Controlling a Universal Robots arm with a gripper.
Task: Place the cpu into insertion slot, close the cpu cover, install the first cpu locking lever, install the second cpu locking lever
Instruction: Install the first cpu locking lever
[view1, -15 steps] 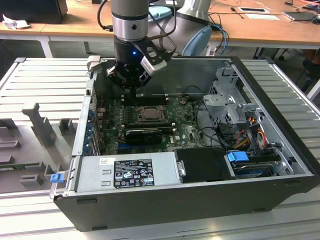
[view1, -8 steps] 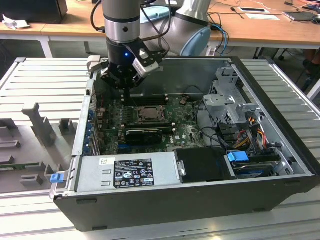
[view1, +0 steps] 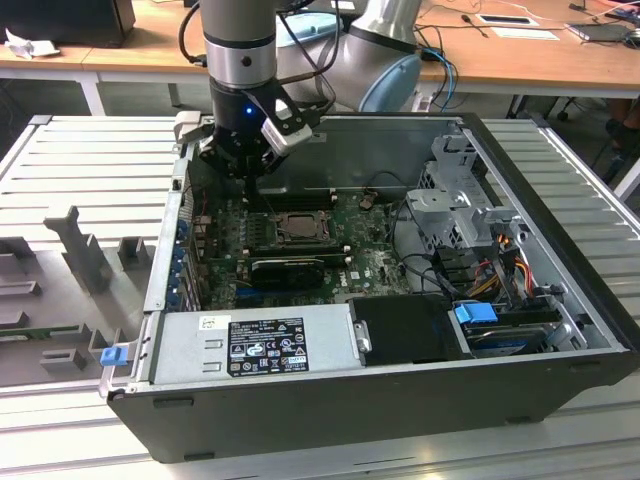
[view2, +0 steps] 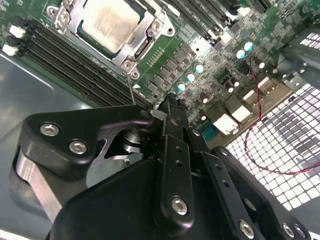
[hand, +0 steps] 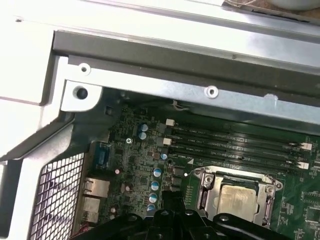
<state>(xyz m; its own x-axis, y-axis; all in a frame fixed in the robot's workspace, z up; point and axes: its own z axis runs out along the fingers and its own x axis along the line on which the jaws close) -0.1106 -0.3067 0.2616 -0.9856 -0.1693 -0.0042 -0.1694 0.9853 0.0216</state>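
The cpu (view2: 107, 22) shows its dull silver face in the insertion slot (view1: 297, 228) on the green board. The cpu cover (view2: 146, 46), a silver frame, lies flat around it; in the first wrist view the cpu (hand: 239, 198) and cover (hand: 204, 189) appear the same way. A thin metal lever rod (view2: 131, 90) runs from the socket's corner toward my gripper. My gripper (view2: 170, 102) hangs just beside the socket, over the row of small capacitors, fingers drawn together with nothing seen between them. In the exterior view the gripper (view1: 245, 168) sits at the case's back left corner.
Long memory slots (hand: 235, 142) run between the socket and the case's back wall (hand: 200, 75). A perforated rear panel (view2: 295, 150) and a red wire (view2: 260, 130) lie close to the gripper. A black graphics card (view1: 288, 270), power supply (view1: 260, 345) and drive cage (view1: 455, 200) stand around the board.
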